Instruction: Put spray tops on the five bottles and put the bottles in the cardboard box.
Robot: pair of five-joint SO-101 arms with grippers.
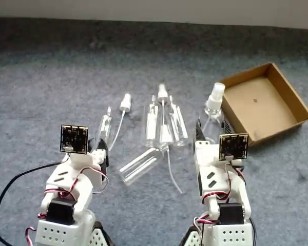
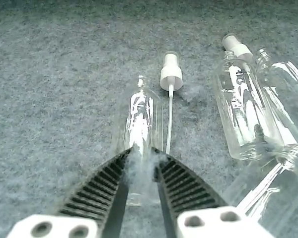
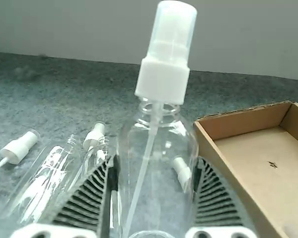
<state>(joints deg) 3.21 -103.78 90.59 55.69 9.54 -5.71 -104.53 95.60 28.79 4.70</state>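
High view: my left pincer (image 1: 103,148) sits at the base end of a slim bottle (image 1: 105,127) lying on the grey carpet (image 1: 51,77), with a loose spray top (image 1: 125,101) just beside it. A group of bottles (image 1: 164,125) lies side by side mid-table, and a tipped bottle (image 1: 138,166) lies at an angle nearer my arms. My right pincer (image 1: 211,130) holds a topped bottle (image 1: 210,120) just beside the near corner of the cardboard box (image 1: 262,102). Left wrist view: left pincer (image 2: 141,156) shut, both fingers at the base end of the slim bottle (image 2: 139,119), whose neck is bare; the loose spray top (image 2: 170,74) lies alongside, tube toward me. The group of bottles (image 2: 238,109) is apart, off to one side. Right wrist view: right pincer (image 3: 154,166) closed around the topped bottle (image 3: 159,144), fingers against both walls; a white sprayer (image 3: 166,54) sits on its neck, tube inside. The cardboard box (image 3: 258,153) is adjacent.
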